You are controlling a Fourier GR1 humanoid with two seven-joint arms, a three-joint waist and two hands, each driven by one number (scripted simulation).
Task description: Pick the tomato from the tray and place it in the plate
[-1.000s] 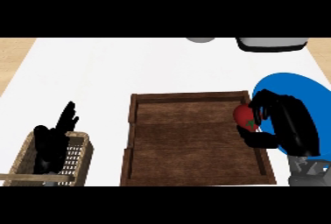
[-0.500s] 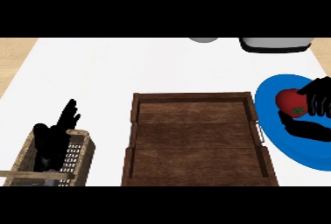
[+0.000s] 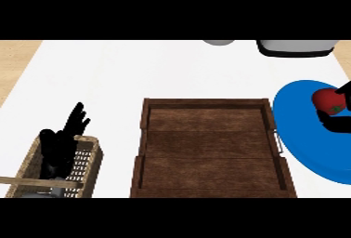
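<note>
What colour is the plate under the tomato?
Solid bright blue plate, plain in the head view, beside the brown wooden tray.

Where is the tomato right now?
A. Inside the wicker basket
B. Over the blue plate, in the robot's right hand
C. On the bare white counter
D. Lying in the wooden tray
B: the tomato shows over the blue plate at the view's right edge, with the right hand curled round it, and no tomato shows in the wooden tray.

one tomato (image 3: 328,100) is seen; one blue plate (image 3: 302,135); one wooden tray (image 3: 209,148); one wicker basket (image 3: 51,168); two black hands (image 3: 67,139) (image 3: 339,122) are counted; two grey objects (image 3: 296,46) (image 3: 219,42) are cut off at the top edge
</note>
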